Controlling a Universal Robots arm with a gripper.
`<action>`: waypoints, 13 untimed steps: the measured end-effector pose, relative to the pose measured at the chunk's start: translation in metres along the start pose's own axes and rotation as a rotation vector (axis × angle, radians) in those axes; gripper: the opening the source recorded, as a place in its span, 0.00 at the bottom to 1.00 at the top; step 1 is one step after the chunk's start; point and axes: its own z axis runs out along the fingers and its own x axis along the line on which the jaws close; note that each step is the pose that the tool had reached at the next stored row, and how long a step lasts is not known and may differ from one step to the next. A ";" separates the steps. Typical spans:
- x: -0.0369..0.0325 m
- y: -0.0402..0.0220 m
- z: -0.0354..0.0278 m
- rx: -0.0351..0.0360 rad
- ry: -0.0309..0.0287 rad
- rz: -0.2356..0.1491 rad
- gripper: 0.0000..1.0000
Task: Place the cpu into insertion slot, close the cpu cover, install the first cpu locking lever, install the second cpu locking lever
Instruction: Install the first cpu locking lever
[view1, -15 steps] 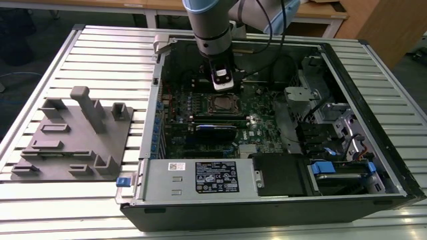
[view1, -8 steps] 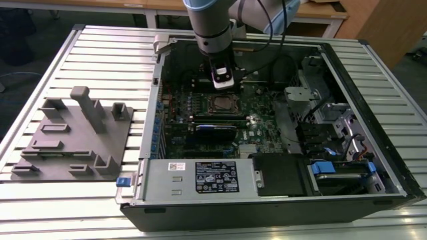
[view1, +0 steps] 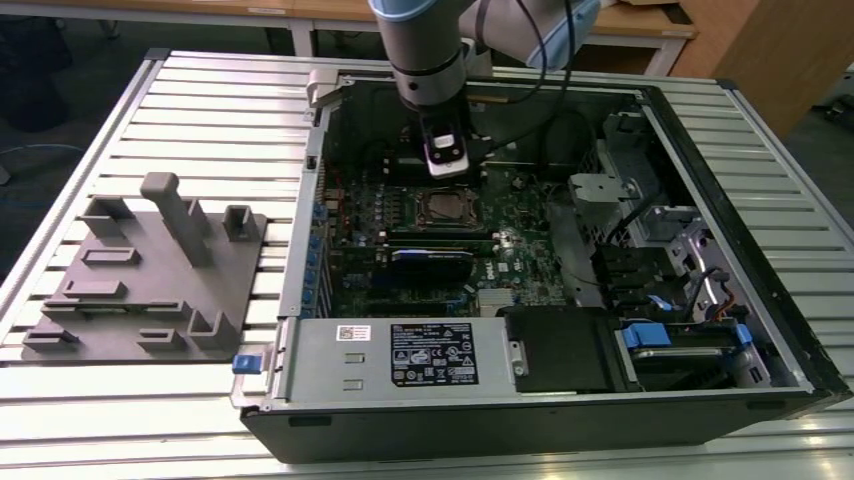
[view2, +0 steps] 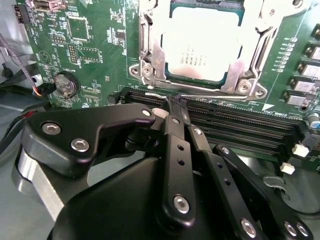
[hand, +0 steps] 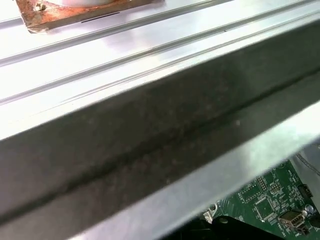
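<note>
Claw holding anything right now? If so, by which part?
Looks like the claw is pinched on the thin wire locking lever, along its rod, just beside the chip; the tips hide the contact itself.

The cpu (view2: 200, 45) lies framed by the cpu cover (view2: 150, 55), on the motherboard (view2: 95, 30).

grey fixture block (view1: 147, 280) — on slatted table (view1: 200, 110) | open computer case (view1: 561, 425) — beside it

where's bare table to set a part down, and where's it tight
Bare slatted table lies above and below the grey fixture block in the exterior view. Inside the computer case it is crowded around the insertion slot.
</note>
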 end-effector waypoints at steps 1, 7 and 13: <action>-0.0002 0.0006 0.0003 0.0001 -0.0002 0.001 0.10; 0.0003 0.0038 0.0012 0.0002 -0.0004 0.002 0.10; 0.0001 0.0040 0.0011 0.0005 -0.0004 0.002 0.10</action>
